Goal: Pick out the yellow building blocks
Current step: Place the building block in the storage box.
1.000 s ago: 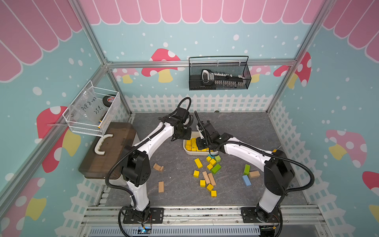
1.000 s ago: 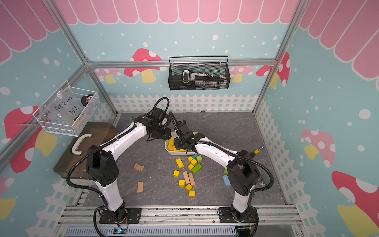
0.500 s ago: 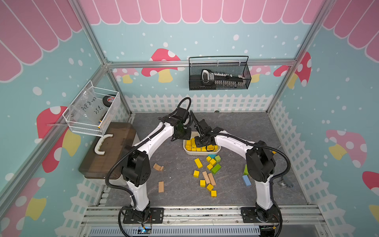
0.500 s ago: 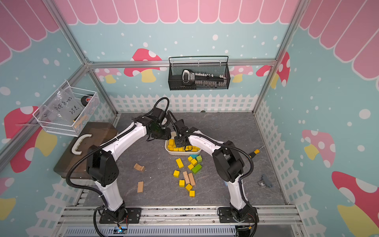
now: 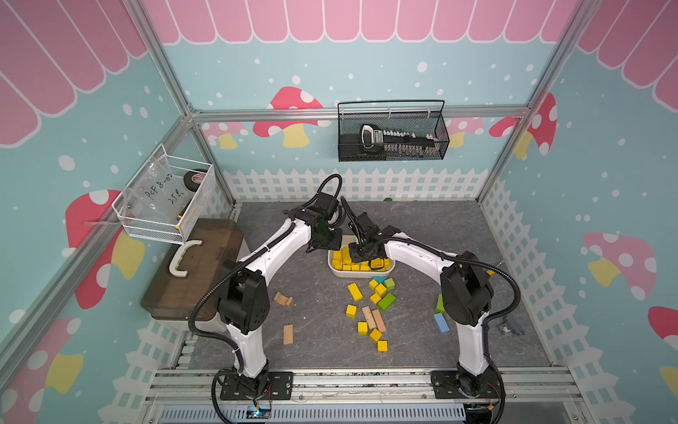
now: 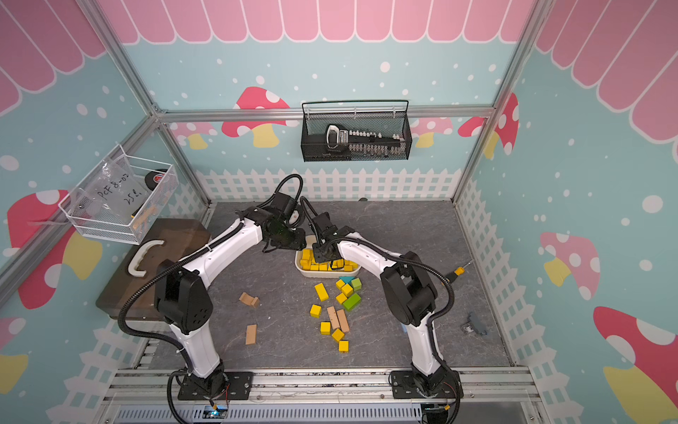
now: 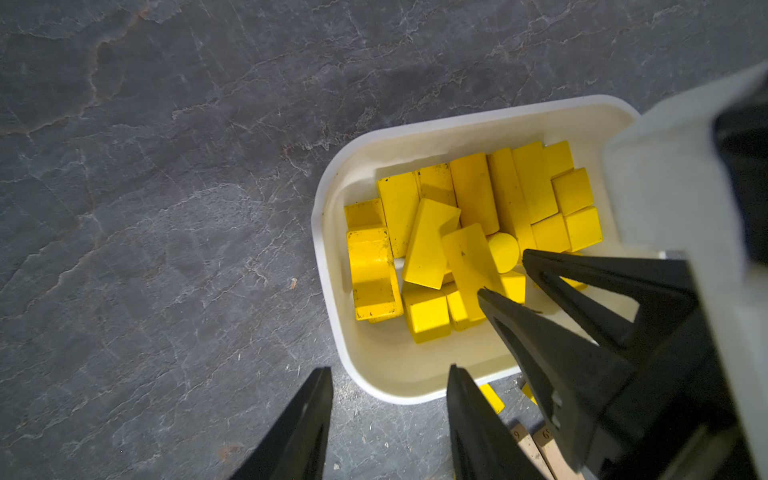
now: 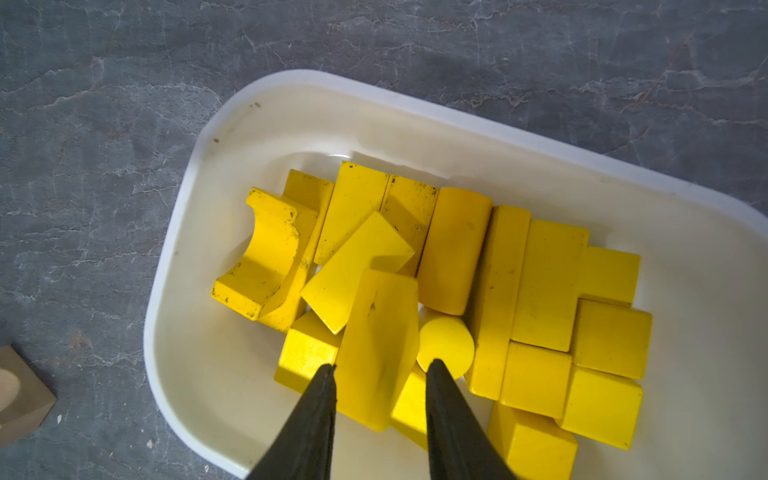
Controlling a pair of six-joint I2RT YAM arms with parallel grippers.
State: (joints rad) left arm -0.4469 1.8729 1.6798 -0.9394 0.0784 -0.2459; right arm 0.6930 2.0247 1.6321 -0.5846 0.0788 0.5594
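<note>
Many yellow building blocks (image 8: 453, 249) fill the white tray (image 8: 291, 116), seen in both top views (image 5: 332, 270) (image 6: 301, 272). My right gripper (image 8: 380, 363) hangs over the pile, open. A yellow bar (image 8: 378, 332) lies tilted on the pile between its fingers, with a gap to one fingertip (image 8: 434, 368). My left gripper (image 7: 390, 369) is open and empty over the floor by the tray's corner (image 7: 386, 395). Several more yellow blocks (image 5: 354, 292) (image 6: 321, 292) lie loose on the floor in front of the tray.
Green (image 5: 386, 301), teal (image 5: 379, 279) and tan blocks (image 5: 378, 320) mix with the loose yellow ones. A tan arch (image 5: 283, 299) and a tan bar (image 5: 288, 334) lie to the left, a blue block (image 5: 441, 323) to the right. A brown case (image 5: 194, 264) stands far left.
My right arm has swung in over the tray, and its jaws have widened around the yellow bar. The left arm has stayed where it was.
</note>
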